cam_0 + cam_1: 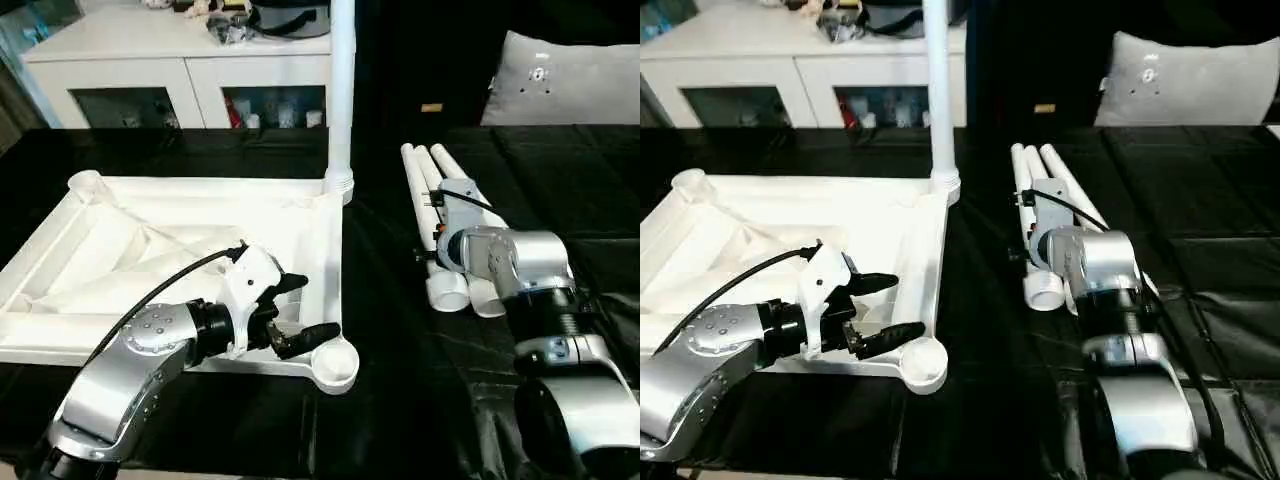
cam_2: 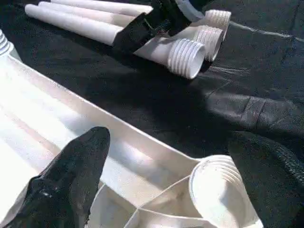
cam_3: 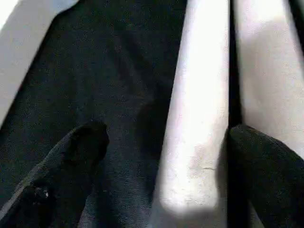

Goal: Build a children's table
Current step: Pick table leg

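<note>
The white tabletop (image 1: 120, 250) lies upside down on the left of the black-covered table, ribs up. One white leg (image 1: 341, 90) stands upright in its far right corner socket. Three more legs (image 1: 432, 190) lie side by side to the right. My left gripper (image 1: 312, 308) is open beside the near right corner socket (image 1: 337, 365), which also appears in the left wrist view (image 2: 218, 185), and holds nothing. My right gripper (image 3: 166, 147) hangs low over the lying legs, open. Its fingers (image 3: 71, 161) straddle one leg (image 3: 194, 123) without closing on it.
A white cabinet (image 1: 180, 60) with glass doors stands behind the table. A grey cushion (image 1: 570, 80) leans at the back right. Black cloth (image 1: 400, 400) covers the table between the tabletop and the lying legs and in front of them.
</note>
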